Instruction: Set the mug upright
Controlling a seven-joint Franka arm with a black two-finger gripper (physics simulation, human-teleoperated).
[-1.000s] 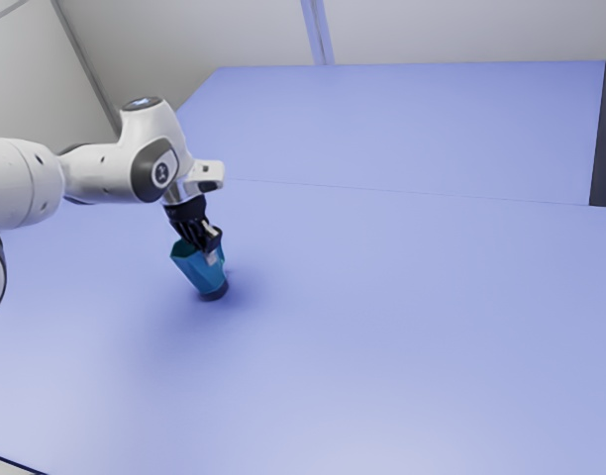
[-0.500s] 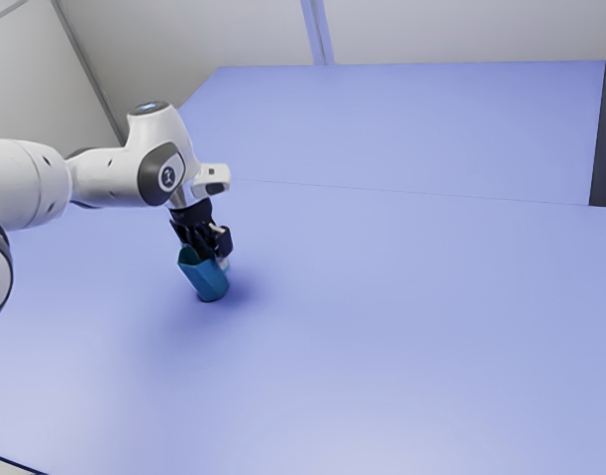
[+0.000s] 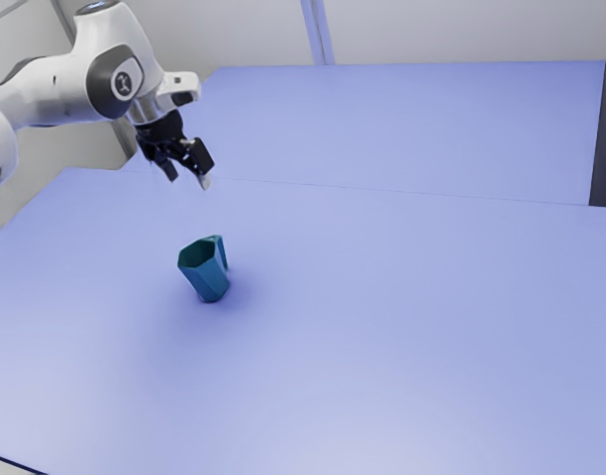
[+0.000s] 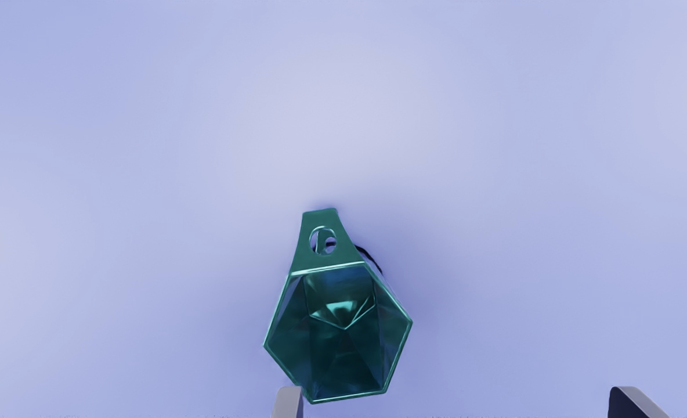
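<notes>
We hold nothing: our black two-finger gripper (image 3: 189, 180), spread wide, hangs well above the glossy teal six-sided mug (image 3: 208, 276), which stands mouth up, long axis near vertical, left of the exterior view's centre.

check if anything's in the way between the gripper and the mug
Nothing visible stands between them: the open gripper hangs higher than the mug with a plain gap, and the wrist view looks straight into the mug's mouth.

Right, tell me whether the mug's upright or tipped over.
Upright: the mug stands on its narrower end, its wide mouth facing up, clear of the open gripper.
</notes>
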